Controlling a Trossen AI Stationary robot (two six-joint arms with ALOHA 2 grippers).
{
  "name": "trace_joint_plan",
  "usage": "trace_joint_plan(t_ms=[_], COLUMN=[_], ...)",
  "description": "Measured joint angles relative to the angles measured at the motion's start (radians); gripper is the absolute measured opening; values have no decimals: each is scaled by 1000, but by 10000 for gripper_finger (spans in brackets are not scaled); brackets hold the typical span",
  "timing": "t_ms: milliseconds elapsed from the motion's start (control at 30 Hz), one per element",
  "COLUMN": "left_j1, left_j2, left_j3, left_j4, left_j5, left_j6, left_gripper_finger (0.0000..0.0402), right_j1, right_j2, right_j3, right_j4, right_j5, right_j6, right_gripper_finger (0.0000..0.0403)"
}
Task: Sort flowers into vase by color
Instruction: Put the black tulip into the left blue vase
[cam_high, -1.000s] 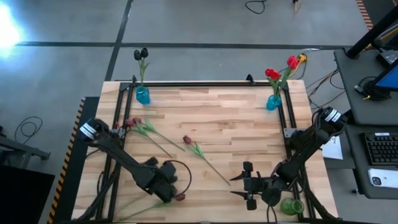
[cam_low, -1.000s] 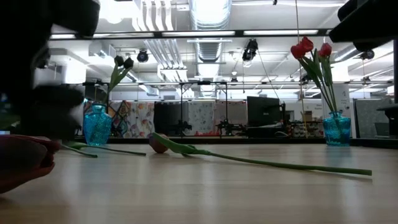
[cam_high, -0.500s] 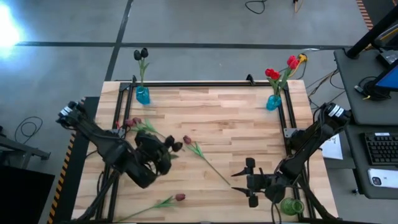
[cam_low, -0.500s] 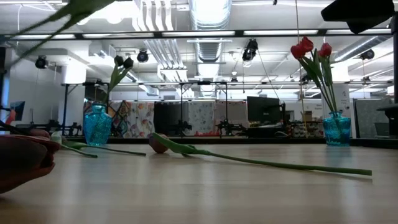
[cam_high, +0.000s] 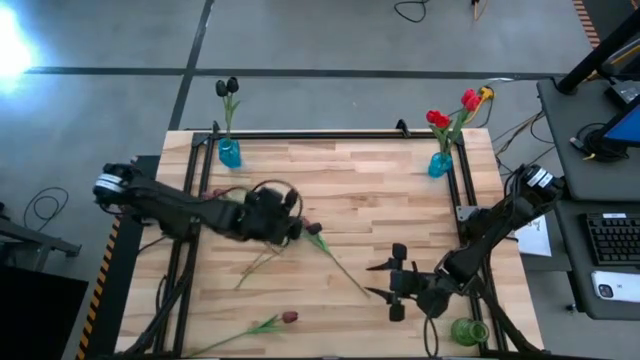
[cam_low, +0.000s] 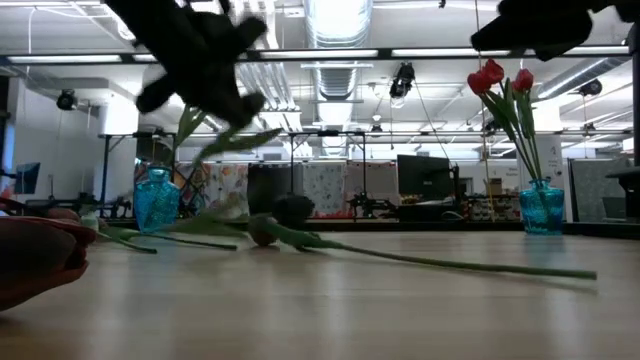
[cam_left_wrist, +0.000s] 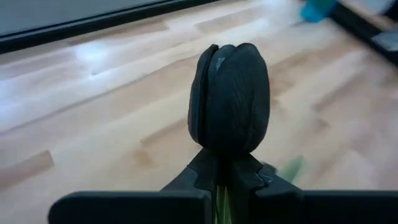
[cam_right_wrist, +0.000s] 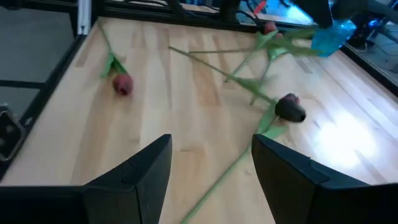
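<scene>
- The left gripper (cam_high: 290, 226) had swung from the table's near-left toward its middle, clamped tight on a black tulip (cam_left_wrist: 229, 99).
- The right gripper (cam_high: 385, 283) hovered near front-right, fingers apart, empty.
- A red tulip (cam_high: 287, 317) lay at the front edge.

2 dark jointed arms, white-banded shoulders, black flat-fingered end effectors

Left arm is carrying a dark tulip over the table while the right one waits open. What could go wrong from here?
1. The left gripper pinches the black tulip just under its head, so the long stem trails low and could snag the tulip lying mid-table.
2. The blue vase with black tulips has a narrow mouth; a dangling stem may miss it or tip it.
3. The right gripper hovers open near that lying tulip's stem end and could nudge it.
</scene>
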Motion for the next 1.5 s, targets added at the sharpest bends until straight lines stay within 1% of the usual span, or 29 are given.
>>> trace_joint_plan(t_ms=[133,300,333,400,500,633,700,767,833,933,1067,1100,1167,1267,1333,1400,1500], left_j1=[144,345,372,391,382,332,303,272,237,183,130,127,128,154,173,193,222], left_j2=[71,159,173,187,178,129,87,42,-4,-79,-161,-179,-214,-256,-279,-303,-337], left_j3=[-20,3,7,20,81,195,263,329,382,418,417,416,418,419,417,416,413], left_j4=[27,78,104,174,236,221,184,121,77,64,57,57,58,80,106,173,329], left_j5=[-1,-9,-12,-18,10,14,-12,-77,-165,-302,-461,-486,-499,-499,-459,-355,-149], left_j6=[46,153,183,258,353,421,426,421,413,432,555,591,670,778,843,935,1110], left_gripper_finger=[0,0,0,0,0,0,0,0,0,0,0,0,0,0,0,0,0], right_j1=[-54,-162,-186,-236,-305,-372,-400,-424,-446,-478,-515,-520,-528,-529,-529,-529,-532], right_j2=[-5,-16,-20,-37,-99,-219,-286,-350,-407,-473,-527,-531,-533,-521,-506,-482,-443], right_j3=[0,0,0,-1,0,31,63,89,114,141,161,164,171,173,169,167,167], right_j4=[-3,-11,-13,-18,-22,-42,-44,-54,-55,-55,-57,-60,-57,-56,-57,-59,-49], right_j5=[-12,-81,-93,-120,-157,-156,-155,-154,-154,-154,-155,-155,-157,-156,-157,-157,-157], right_j6=[-39,-108,-139,-211,-325,-459,-500,-530,-549,-559,-607,-629,-671,-727,-760,-776,-775], right_gripper_finger=[215,215,215,215,215,215,215,215,215,215,215,215,215,215,215,215,215])
